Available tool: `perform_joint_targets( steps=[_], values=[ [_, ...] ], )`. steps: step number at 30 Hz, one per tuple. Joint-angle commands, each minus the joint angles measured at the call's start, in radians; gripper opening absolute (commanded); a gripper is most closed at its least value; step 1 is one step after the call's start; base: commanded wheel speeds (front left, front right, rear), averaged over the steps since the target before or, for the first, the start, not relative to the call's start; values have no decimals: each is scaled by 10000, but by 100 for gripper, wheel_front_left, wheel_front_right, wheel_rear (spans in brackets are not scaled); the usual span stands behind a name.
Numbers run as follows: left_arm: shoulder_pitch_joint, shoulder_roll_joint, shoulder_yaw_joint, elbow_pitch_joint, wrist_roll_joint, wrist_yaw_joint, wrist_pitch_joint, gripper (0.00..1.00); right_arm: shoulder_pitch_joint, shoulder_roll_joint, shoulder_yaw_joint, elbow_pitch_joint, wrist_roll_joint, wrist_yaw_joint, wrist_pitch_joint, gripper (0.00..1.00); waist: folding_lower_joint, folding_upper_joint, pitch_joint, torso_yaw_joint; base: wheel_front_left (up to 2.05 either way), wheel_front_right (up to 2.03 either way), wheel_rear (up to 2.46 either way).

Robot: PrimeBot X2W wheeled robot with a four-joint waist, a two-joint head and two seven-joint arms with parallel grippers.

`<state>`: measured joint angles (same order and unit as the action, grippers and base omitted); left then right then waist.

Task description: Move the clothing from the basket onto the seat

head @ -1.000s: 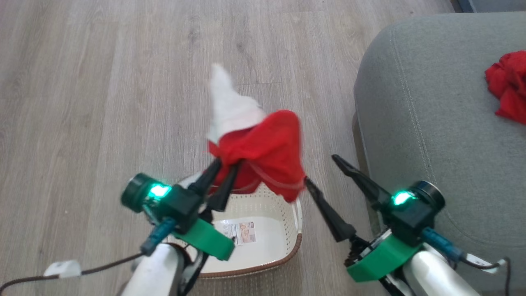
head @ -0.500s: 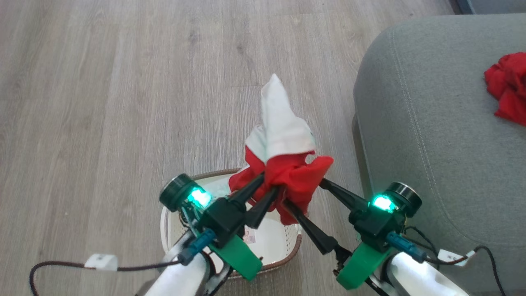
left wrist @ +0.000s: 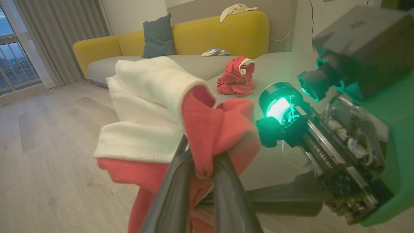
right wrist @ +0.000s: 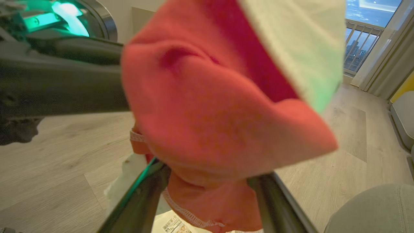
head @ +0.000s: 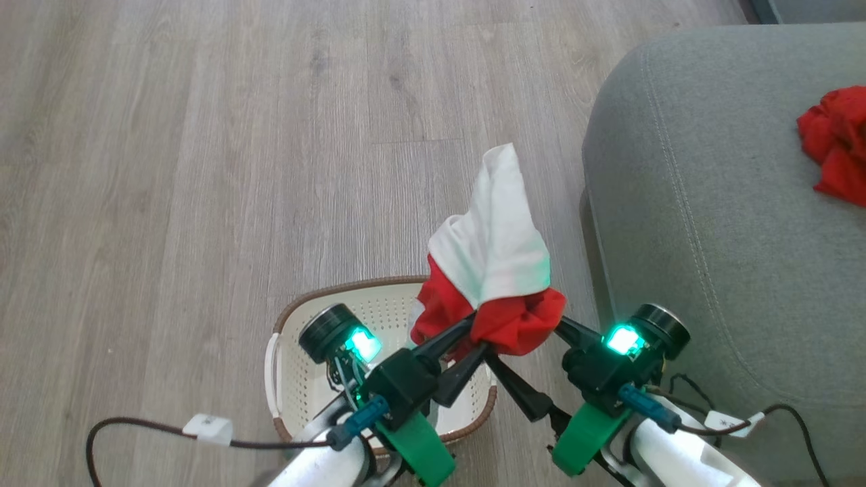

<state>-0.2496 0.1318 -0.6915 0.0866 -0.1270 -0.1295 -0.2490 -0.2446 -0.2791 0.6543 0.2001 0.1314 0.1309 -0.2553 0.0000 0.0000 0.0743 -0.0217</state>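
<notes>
Grey wood floor (head: 203, 169), seat (head: 690, 203) at right. My left tool (head: 470, 335) pinches the red-and-white garment (head: 500, 257) above the basket (head: 325, 304) — right tool (head: 524, 338) spread wide, fingers (head: 521, 392) flanking it.

Free room is offered ahead and to the left by the pale grey wood-plank floor (head: 203, 169). The right side is taken up by the large grey-green upholstered seat (head: 703, 216), bare near its rounded corner, with a crumpled bright red garment (head: 835, 152) at its far edge. The middle is blocked by the red-and-white bundle of cloth (head: 500, 270), pinched in the left gripper (head: 475, 335) and flanked by the spread fingers of the right gripper (head: 522, 338). Below, the cream perforated plastic basket (head: 304, 392) is partly covered by the left arm (head: 325, 467).
</notes>
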Motion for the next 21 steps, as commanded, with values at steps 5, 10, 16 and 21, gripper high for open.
perform_joint_targets(
  steps=[5, 10, 16, 21],
  values=[
    [-516, 65, 60, -192, -204, -11, -128, 0, -419, 376, -32, -40, 19, -2, -65, 97, 0, 0, 10, 60, 0, 0, 0],
    [-495, 35, -34, -133, -280, -11, -128, 0, -442, 543, -91, 40, 377, -2, -65, 0, 0, 0, 5, 119, 0, 0, 0],
    [-490, 7, 32, -116, -296, -11, -128, 0, -408, 648, -263, -126, 478, -2, -65, 0, 0, 0, 39, 141, 0, 0, 0],
    [-365, -63, 222, -106, -272, -11, -128, 0, -322, 773, -447, -297, 541, -2, -65, 0, 0, 0, -5, 83, 0, 0, 0]
  ],
)
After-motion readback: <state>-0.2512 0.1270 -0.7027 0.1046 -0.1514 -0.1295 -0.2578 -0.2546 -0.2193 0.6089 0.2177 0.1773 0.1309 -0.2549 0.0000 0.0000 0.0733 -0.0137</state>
